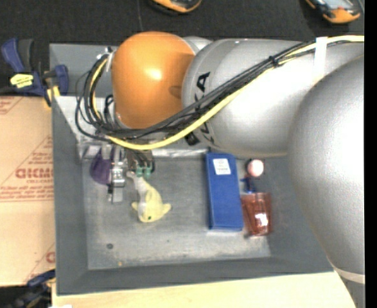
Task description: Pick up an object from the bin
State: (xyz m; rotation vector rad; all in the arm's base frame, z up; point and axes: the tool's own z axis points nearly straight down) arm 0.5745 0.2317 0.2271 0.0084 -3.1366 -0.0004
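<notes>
Grey bin (72,236); blue box (223,194) at 3 o'clock of centre. Gripper (128,191) at 9 o'clock, fingers spread apart, nothing between them. Yellow soft toy (151,207) just beside gripper at 5 o'clock; purple piece (100,170) at 10 o'clock.

Tool (119,183) low in grey bin (72,230), yellow toy (151,206), perhaps plush, just beside it, blue box (223,194) well apart
</notes>
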